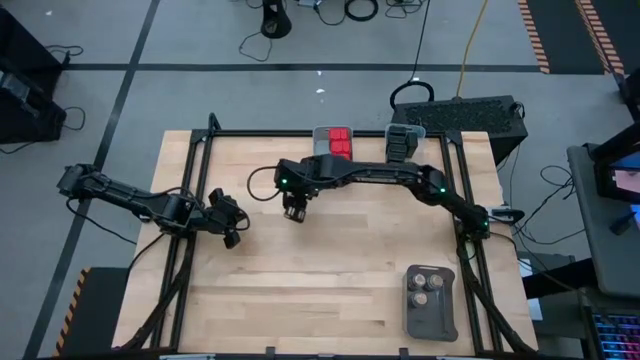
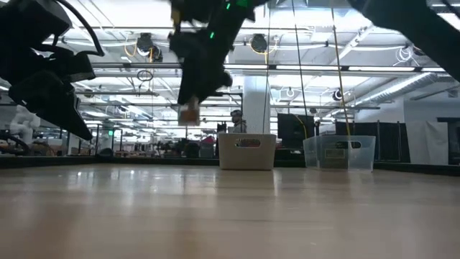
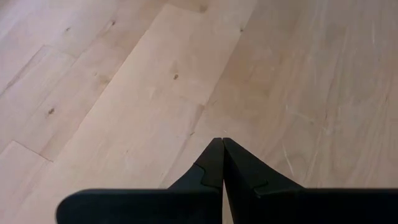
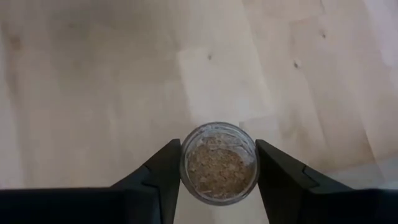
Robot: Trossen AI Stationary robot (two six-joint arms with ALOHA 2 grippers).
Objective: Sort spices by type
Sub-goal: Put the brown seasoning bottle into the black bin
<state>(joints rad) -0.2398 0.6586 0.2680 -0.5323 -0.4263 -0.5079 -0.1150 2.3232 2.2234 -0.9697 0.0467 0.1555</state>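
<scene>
My right gripper point(image 1: 293, 208) hangs over the middle of the table, shut on a round jar point(image 4: 217, 163) with tan-brown contents. The low view shows the jar point(image 2: 189, 114) well above the tabletop. My left gripper point(image 1: 234, 237) waits shut at the table's left, just over the wood point(image 3: 222, 140), holding nothing. Red-capped spices point(image 1: 338, 142) sit in a grey bin at the far edge. Dark spices point(image 1: 402, 142) fill the clear bin beside it. More round jars point(image 1: 428, 289) stand on a flat grey tray point(image 1: 432, 322) at the near right. My right gripper pinches the jar's round wall point(image 4: 184, 169) between its two fingers, one on each side. The fingers come from above, slanting down. The jar is lifted clear of the table and sits below the fingertips, its round tan end turned to the wrist camera.
The two bins point(image 2: 248, 151) point(image 2: 338, 152) stand side by side at the far edge. Bare wood lies between the bins, the tray and the left arm point(image 1: 130, 195). Black frame rails point(image 1: 190, 180) run along the table's sides.
</scene>
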